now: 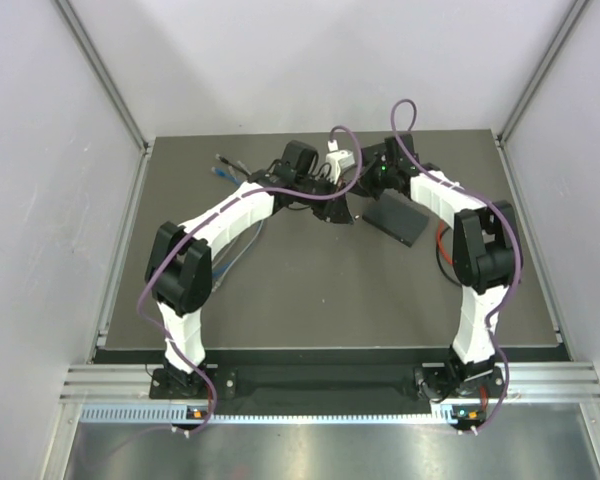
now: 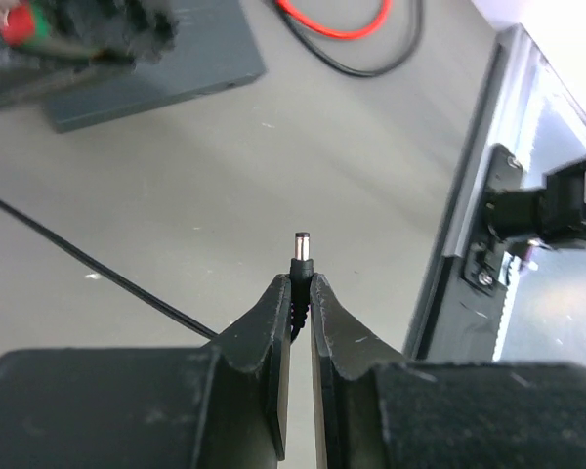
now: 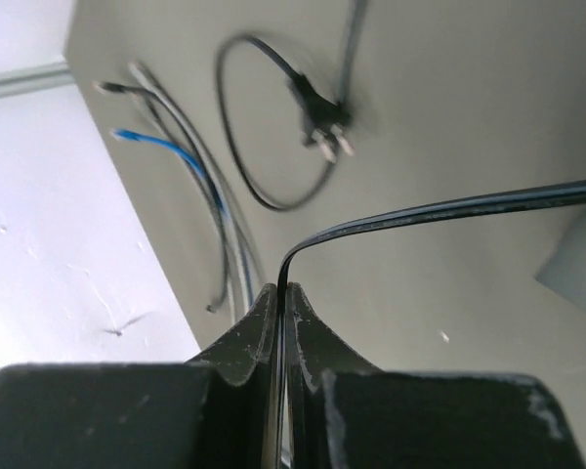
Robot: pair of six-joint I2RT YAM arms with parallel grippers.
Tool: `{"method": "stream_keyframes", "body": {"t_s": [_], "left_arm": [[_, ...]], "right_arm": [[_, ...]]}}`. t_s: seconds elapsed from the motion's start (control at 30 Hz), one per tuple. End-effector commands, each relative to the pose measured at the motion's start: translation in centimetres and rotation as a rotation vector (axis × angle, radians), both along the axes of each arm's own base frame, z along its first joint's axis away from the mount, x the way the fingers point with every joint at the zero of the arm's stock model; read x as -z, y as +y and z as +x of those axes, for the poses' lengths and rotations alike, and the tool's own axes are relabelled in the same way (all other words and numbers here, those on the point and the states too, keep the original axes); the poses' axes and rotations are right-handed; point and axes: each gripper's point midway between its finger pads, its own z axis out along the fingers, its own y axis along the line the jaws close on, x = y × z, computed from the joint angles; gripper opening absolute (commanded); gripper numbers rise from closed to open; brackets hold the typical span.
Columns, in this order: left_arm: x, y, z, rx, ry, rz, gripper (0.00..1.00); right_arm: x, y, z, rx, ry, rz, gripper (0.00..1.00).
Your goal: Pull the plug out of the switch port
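Now on my left, the left gripper (image 2: 301, 285) is pinched narrow on a small black barrel plug (image 2: 302, 249), its metal tip free in the air and well apart from the switch (image 2: 176, 73). That flat grey box lies on the table (image 2: 303, 156) beyond. Further right, the right gripper (image 3: 282, 293) is clamped tight on a thin black cord (image 3: 439, 207), which bends away to its right.
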Motion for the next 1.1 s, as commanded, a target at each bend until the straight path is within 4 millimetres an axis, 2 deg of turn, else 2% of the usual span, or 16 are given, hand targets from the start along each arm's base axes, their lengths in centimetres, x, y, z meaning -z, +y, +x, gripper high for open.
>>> {"method": "stream_keyframes", "body": {"t_s": [0.0, 0.13, 0.2, 0.23, 0.3, 0.33, 0.4, 0.47, 0.5, 0.67, 0.7, 0.73, 0.8, 0.9, 0.93, 1.07], "left_arm": [[-2.3, 0.8, 0.8, -0.055, -0.075, -0.004, 0.13], [0.3, 3.1, 1.7, -0.15, 0.0, 0.061, 0.34], [0.1, 4.4, 2.5, -0.198, 0.0, 0.053, 0.44], [0.2, 5.2, 2.5, -0.229, -0.011, 0.063, 0.6], [0.1, 6.4, 3.1, -0.274, -0.04, 0.072, 0.73], [0.5, 6.9, 3.0, -0.284, -0.042, 0.087, 0.73], [0.2, 7.9, 3.1, -0.306, -0.061, 0.104, 0.74], [0.3, 8.6, 3.0, -0.319, -0.068, 0.115, 0.73], [0.2, 8.7, 2.9, -0.321, -0.075, 0.117, 0.73], [0.7, 10.2, 2.1, -0.348, -0.058, 0.148, 0.71], [0.9, 10.6, 2.1, -0.359, -0.055, 0.16, 0.71], [1.1, 11.0, 2.0, -0.368, -0.049, 0.168, 0.71], [1.4, 11.9, 1.8, -0.384, -0.024, 0.183, 0.7], [1.8, 13.0, 1.7, -0.405, -0.005, 0.192, 0.69], [2.0, 13.3, 1.6, -0.41, -0.002, 0.196, 0.69], [1.9, 13.3, 1.9, -0.409, 0.002, 0.188, 0.69]], "right_arm": [[-4.4, -0.5, 3.8, 0.073, -0.151, 0.005, 0.0], [-7.0, -1.1, 6.7, 0.135, -0.252, 0.06, 0.0], [-7.7, -1.9, 8.3, 0.193, -0.267, 0.09, 0.0], [-8.8, -2.1, 9.2, 0.218, -0.283, 0.109, 0.0], [-8.5, -2.8, 10.7, 0.259, -0.284, 0.11, 0.0], [-9.7, -3.1, 11.7, 0.278, -0.311, 0.124, 0.0], [-8.9, -4.1, 13.4, 0.331, -0.3, 0.12, 0.0], [-9.8, -5.0, 15.0, 0.385, -0.331, 0.131, 0.0], [-8.5, -5.7, 15.8, 0.411, -0.315, 0.124, 0.0], [-6.9, -8.4, 18.8, 0.539, -0.296, 0.128, 0.03], [-4.4, -9.1, 19.0, 0.547, -0.247, 0.083, 0.04], [-5.5, -9.4, 19.8, 0.538, -0.285, 0.063, 0.06], [-3.2, -10.7, 20.4, 0.551, -0.246, 0.026, 0.08], [-1.7, -12.0, 20.8, 0.559, -0.232, 0.02, 0.2], [-1.5, -12.2, 20.9, 0.543, -0.248, 0.009, 0.27], [-0.7, -12.0, 20.4, 0.415, -0.233, -0.058, 0.37]]}}
